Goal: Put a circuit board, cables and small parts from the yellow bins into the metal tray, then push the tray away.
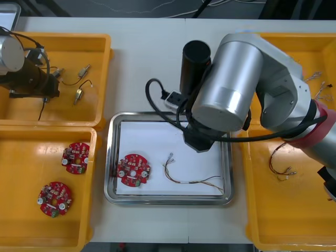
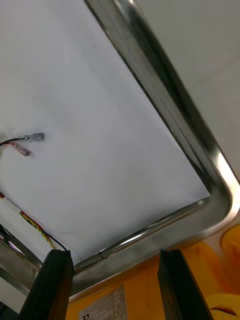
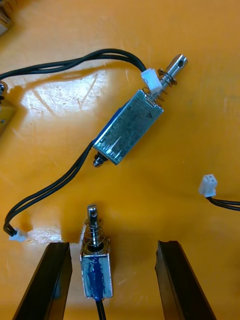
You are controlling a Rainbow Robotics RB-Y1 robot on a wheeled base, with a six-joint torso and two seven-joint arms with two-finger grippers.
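The tray (image 1: 168,199), white inside, sits mid-desk (image 1: 147,68). A board (image 1: 133,169) lies in its near left part. A cable (image 1: 184,181) lies to the right of the board, apart from it. No small part can be seen in the tray. By my reading the board and one cable are in, and the small parts and the final push are left to do.

The right end effector (image 2: 115,252) hovers over a tray corner, fingers apart and holding nothing. The left end effector (image 3: 114,245) hangs low in the far left bin (image 1: 68,55), fingers apart. A small part (image 3: 96,260) lies between them, unclamped, and a second part (image 3: 129,127) with black leads lies just beyond. This looks like the approach to a pick.

Two spare boards (image 1: 75,157) lie in the near left bin (image 1: 21,168). Spare cables (image 1: 281,163) lie in the right bins (image 1: 283,210).

In the front view the right arm (image 1: 236,79) covers the tray's far right part, so anything under it cannot be told.
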